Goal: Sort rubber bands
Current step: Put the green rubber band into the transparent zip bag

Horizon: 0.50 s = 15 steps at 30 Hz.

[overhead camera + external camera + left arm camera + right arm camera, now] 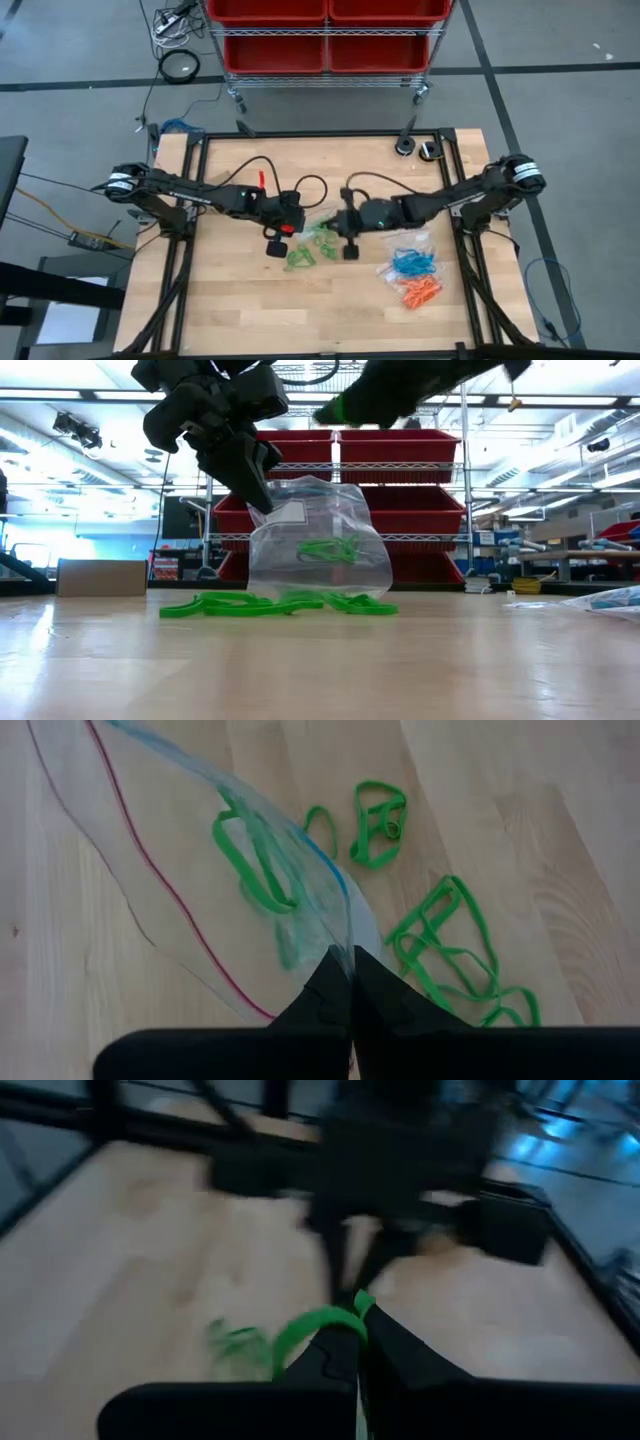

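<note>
A clear plastic bag (pixel 318 540) with a few green rubber bands (pixel 328 550) inside hangs from my left gripper (pixel 262 500), which is shut on it at mid-table. More green rubber bands (pixel 300 258) lie loose on the wood below it. Above the bag, my right gripper (pixel 358 1320) is shut on one green band (pixel 305 1330). Blue bands (pixel 412 263) and orange bands (pixel 420 292) lie on clear bags at the right. My left gripper pinches the bag's top edge (pixel 345 945) at one corner between its two fingers, slanting down from the table's left. The bag hangs below the fingers, and its bottom rests on the table among the loose green bands. My right gripper pinches a green band (pixel 350 1312) between its fingertips. The rest of the band loops out free beside the fingers, lifted clear of the table. The fingers point nearly level from the table's right toward my left gripper.
Black frame rails (pixel 320 135) border the table. Two small round objects (pixel 418 148) sit at the far right corner. A wire rack with red bins (pixel 325 35) stands beyond the far edge. Bare wood (pixel 230 300) lies at the near left.
</note>
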Tool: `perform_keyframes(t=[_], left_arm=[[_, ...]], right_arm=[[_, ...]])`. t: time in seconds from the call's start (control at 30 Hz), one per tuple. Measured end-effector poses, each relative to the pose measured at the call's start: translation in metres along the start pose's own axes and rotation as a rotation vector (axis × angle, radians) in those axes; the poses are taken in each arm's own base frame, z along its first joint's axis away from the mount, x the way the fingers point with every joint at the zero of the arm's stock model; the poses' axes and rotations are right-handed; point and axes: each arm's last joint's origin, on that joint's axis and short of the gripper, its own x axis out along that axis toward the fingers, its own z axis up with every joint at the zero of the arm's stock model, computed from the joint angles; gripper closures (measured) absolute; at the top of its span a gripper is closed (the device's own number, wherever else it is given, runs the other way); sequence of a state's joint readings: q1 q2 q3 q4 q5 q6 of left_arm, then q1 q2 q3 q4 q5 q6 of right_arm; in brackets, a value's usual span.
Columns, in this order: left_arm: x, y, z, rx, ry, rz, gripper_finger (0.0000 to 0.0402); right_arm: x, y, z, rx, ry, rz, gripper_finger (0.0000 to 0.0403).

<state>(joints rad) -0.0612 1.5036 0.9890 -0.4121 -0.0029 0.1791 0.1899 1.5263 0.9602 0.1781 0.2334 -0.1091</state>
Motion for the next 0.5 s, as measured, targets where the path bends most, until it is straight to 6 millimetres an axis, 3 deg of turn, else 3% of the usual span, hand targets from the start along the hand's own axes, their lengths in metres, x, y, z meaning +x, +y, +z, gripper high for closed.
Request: perform_keyframes(t=[0.2, 0.5], left_arm=[[0.000, 0.000, 0.000, 0.000, -0.001, 0.000, 0.0400], [0.000, 0.000, 0.000, 0.000, -0.002, 0.000, 0.0400]], right_arm=[[0.021, -0.026, 0.000, 0.041, 0.026, -0.064, 0.0403], [0.055, -0.030, -0.013, 0.061, 0.069, -0.089, 0.0403]])
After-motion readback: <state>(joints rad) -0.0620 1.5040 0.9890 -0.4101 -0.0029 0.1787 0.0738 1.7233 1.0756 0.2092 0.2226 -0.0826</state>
